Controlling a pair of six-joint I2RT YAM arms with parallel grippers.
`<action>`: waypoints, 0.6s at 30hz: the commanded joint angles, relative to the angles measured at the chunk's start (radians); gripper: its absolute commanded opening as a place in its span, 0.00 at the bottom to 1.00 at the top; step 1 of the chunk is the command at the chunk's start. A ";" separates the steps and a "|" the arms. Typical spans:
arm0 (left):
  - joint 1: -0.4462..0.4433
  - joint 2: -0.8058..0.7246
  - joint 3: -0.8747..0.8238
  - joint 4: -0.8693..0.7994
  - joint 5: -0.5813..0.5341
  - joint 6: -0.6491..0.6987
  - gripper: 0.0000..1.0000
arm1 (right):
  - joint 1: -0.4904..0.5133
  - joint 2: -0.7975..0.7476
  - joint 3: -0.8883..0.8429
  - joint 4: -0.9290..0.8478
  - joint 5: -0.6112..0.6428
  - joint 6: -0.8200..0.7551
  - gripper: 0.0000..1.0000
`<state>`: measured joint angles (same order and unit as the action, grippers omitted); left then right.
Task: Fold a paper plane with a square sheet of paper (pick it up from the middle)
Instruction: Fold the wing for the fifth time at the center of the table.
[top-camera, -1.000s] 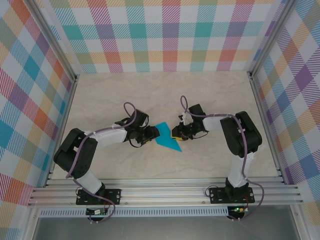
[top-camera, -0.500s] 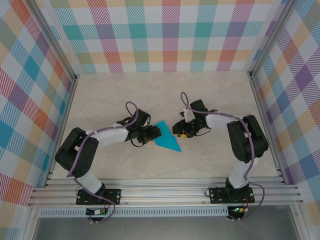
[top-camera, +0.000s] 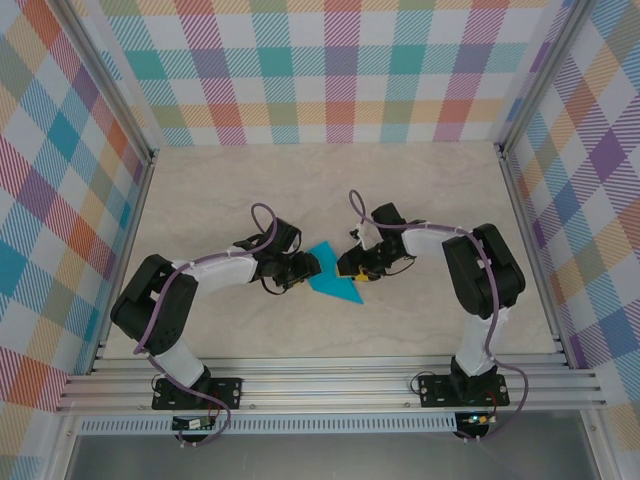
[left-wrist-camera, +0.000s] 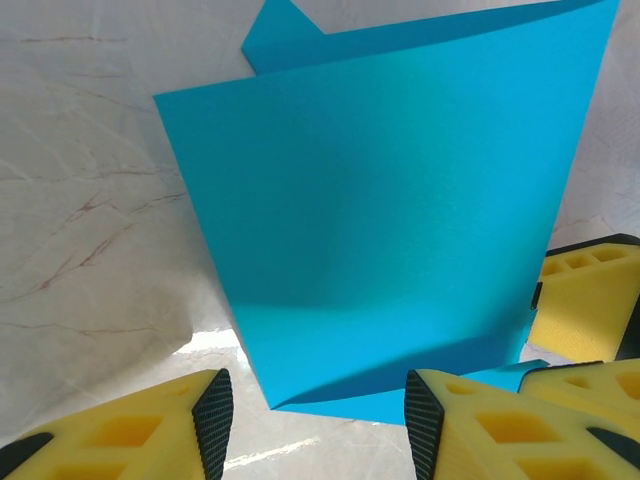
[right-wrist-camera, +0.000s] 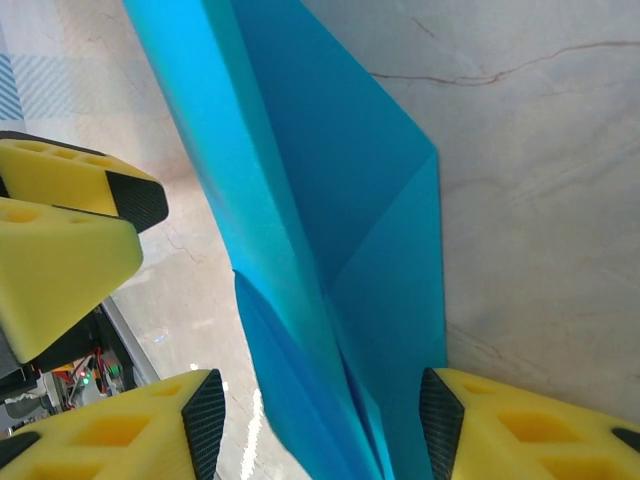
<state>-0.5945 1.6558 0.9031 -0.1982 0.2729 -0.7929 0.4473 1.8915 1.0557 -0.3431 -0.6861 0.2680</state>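
The square sheet of paper (top-camera: 330, 281) is teal and lies folded into a pointed shape with raised layers on the table's middle. In the left wrist view the paper (left-wrist-camera: 390, 200) has a lifted flap, and its near corner sits just inside my left gripper (left-wrist-camera: 318, 425). That gripper is open with the paper's edge between its pads. From the other side my right gripper (right-wrist-camera: 322, 425) is open and straddles the paper (right-wrist-camera: 330, 200). The folded layers run between its pads (right-wrist-camera: 205, 415) without being pinched. In the top view the left gripper (top-camera: 305, 268) and right gripper (top-camera: 352, 274) flank the paper.
The beige marble tabletop (top-camera: 430, 200) is bounded by plaid walls and metal rails (top-camera: 330, 385) at the near edge. The other arm's yellow fingers (right-wrist-camera: 70, 230) stand close beside the paper, as do those in the left wrist view (left-wrist-camera: 585, 300).
My right gripper has opened its jaws, drawn back a little, then returned to the paper's right side. The left gripper has stayed put and open.
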 joint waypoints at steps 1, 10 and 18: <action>-0.005 -0.024 0.030 -0.040 -0.026 0.016 0.51 | 0.010 0.021 0.028 -0.030 -0.033 -0.048 0.56; -0.001 -0.052 0.028 -0.057 -0.041 0.022 0.50 | 0.024 0.065 0.062 -0.069 -0.069 -0.095 0.50; 0.020 -0.075 0.020 -0.066 -0.033 0.032 0.50 | 0.025 0.074 0.068 -0.056 -0.094 -0.084 0.24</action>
<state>-0.5873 1.6218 0.9077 -0.2348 0.2428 -0.7837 0.4660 1.9598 1.1069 -0.3904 -0.7341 0.1986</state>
